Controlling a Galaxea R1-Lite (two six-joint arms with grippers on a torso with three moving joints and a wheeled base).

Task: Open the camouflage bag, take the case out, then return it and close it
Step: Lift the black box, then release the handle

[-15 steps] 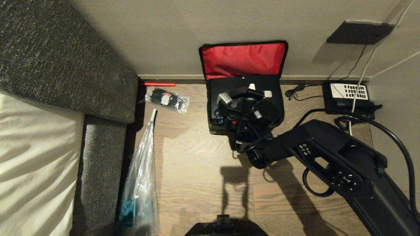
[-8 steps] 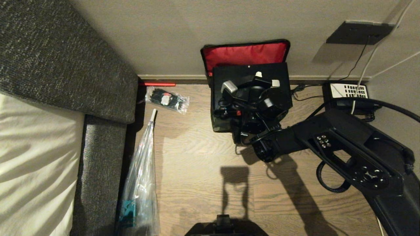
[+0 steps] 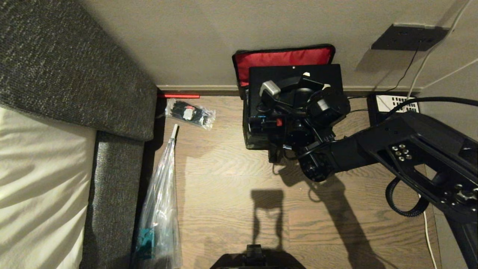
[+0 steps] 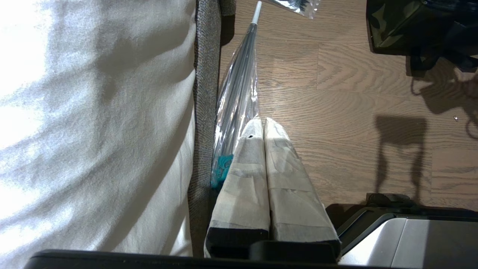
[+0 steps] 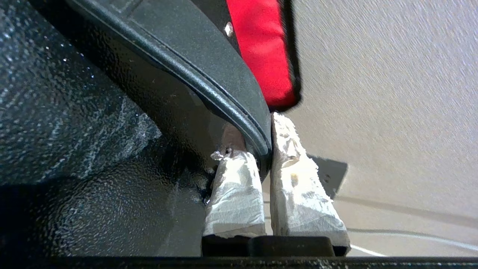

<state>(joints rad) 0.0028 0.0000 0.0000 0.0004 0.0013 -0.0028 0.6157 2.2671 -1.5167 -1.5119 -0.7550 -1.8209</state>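
The camouflage bag (image 3: 254, 139) stands open on the wooden floor against the wall, its red lid lining (image 3: 283, 59) leaning on the wall. The case (image 3: 295, 74), a black hard box, hangs partly above the bag and hides most of its inside. In the right wrist view my right gripper (image 5: 261, 144) is shut on the case's black bar handle (image 5: 209, 80), beside the textured case face (image 5: 74, 112). In the head view the right wrist covers that grip. My left gripper (image 4: 263, 125) is parked high near the sofa, shut and empty. A camouflage corner of the bag (image 4: 392, 26) shows in the left wrist view.
A grey sofa with a pale cushion (image 3: 44, 168) fills the left. An umbrella in a clear sleeve (image 3: 160, 201) and a small plastic packet (image 3: 190, 112) lie beside it. A black telephone (image 3: 392, 104), cables and a wall plate (image 3: 409, 37) are at the right.
My right arm has risen with the case, drawing it up out of the bag. The case now covers more of the red lining. The left arm has not moved.
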